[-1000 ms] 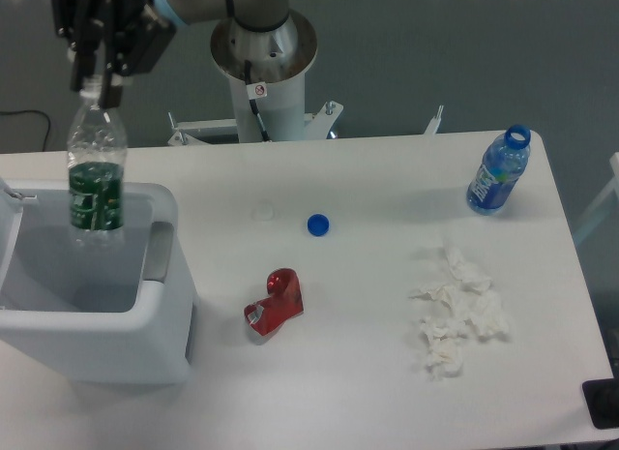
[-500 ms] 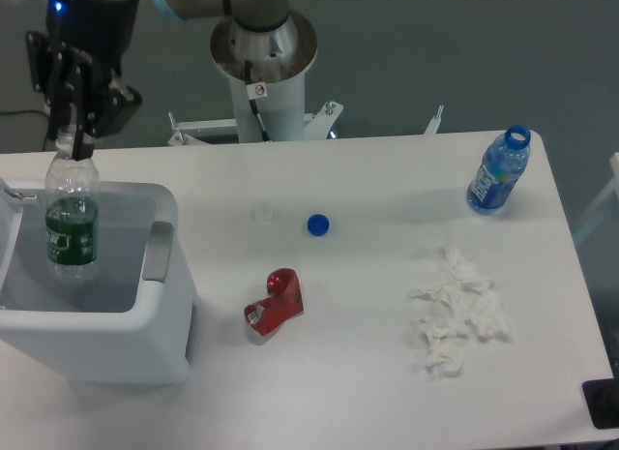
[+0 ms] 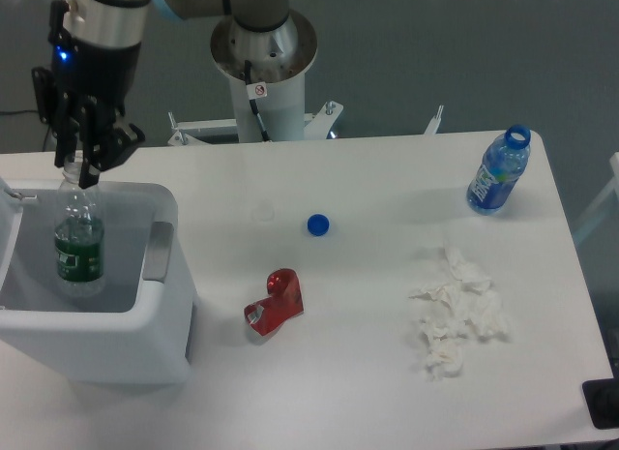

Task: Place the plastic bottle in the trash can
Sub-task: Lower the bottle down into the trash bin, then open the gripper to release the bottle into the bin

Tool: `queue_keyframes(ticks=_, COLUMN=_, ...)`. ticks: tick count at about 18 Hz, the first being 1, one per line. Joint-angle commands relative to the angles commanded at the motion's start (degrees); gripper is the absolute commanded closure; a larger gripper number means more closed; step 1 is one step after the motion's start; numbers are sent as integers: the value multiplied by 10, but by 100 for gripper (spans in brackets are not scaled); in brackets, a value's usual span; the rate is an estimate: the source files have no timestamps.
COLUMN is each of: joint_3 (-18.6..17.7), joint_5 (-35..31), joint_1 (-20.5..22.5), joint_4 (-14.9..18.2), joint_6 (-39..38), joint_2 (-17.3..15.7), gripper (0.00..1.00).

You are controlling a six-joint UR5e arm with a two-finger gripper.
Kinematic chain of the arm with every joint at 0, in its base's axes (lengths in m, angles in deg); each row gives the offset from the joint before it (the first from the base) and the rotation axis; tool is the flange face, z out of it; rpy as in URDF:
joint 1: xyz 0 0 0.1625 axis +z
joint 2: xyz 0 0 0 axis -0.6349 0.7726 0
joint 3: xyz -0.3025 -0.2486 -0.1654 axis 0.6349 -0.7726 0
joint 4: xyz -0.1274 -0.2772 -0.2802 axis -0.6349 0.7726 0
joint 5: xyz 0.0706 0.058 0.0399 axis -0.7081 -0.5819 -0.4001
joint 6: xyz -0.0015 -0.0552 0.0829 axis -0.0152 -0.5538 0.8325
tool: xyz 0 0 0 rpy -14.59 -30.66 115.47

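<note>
One move is left: with the hand clamped on the neck of the plastic bottle, which hangs upright inside the trash can, part the fingers squarely so it drops clear of the rim.

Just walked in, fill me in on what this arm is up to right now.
The gripper holds the plastic bottle by its neck, upright, with its lower part down inside the trash can at the left end of the table. It has not let go yet. Elsewhere on the table lie a blue-labelled bottle, a blue cap, a red crumpled item and some crumpled tissues, all untouched.
</note>
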Motion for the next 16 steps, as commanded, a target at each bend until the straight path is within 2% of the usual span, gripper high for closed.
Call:
queue_keyframes(ticks=8, joint_3=0, joint_5=-12, joint_1=-5, joint_4=-3, joint_6=0, joint_2=23, gripper=78)
queue_keyframes(ticks=9, joint_3=1, joint_5=-13, joint_1=-6, joint_4=-4, joint_6=0, joint_2=26, gripper=72)
queue_keyframes(ticks=14, joint_3=2, joint_5=-13, joint_1=-12, joint_4=-5, joint_6=1, joint_2=39, gripper=57)
queue_keyframes(ticks=16, joint_3=2, joint_5=-11, joint_1=-12, joint_4=-5, joint_6=0, joint_2=41, gripper=46)
